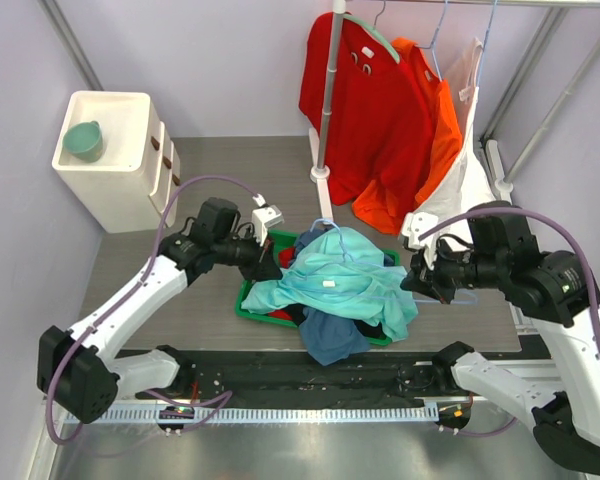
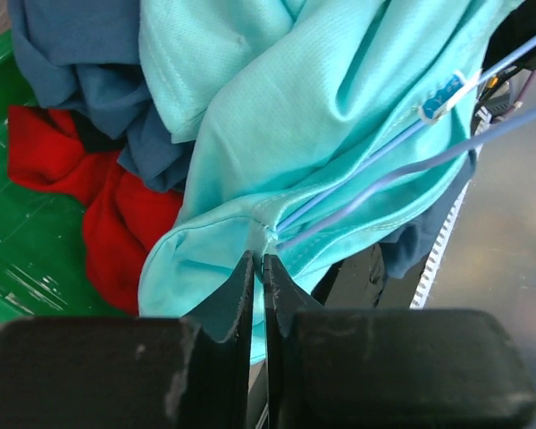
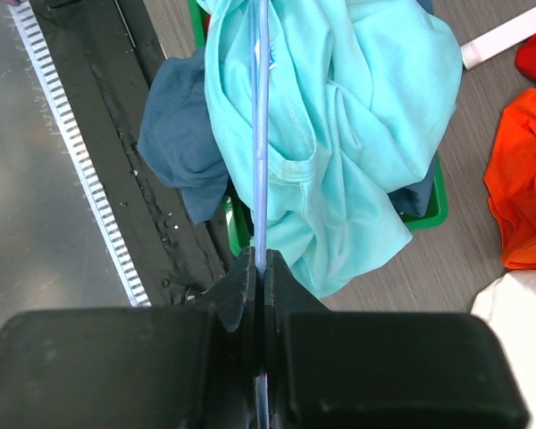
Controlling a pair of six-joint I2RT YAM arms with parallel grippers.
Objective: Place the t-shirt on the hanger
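T-shirt [image 1: 345,268] atop garments [image 1: 332,340] in tray [image 1: 244,303]

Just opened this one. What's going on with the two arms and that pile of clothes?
The right arm's fingers are shut on the thin blue hanger, whose wire lies along the turquoise t-shirt. The left arm's fingers pinch an edge of that t-shirt, right where the wire meets the cloth. The shirt lies crumpled over a dark blue garment in the green tray, not yet hung.
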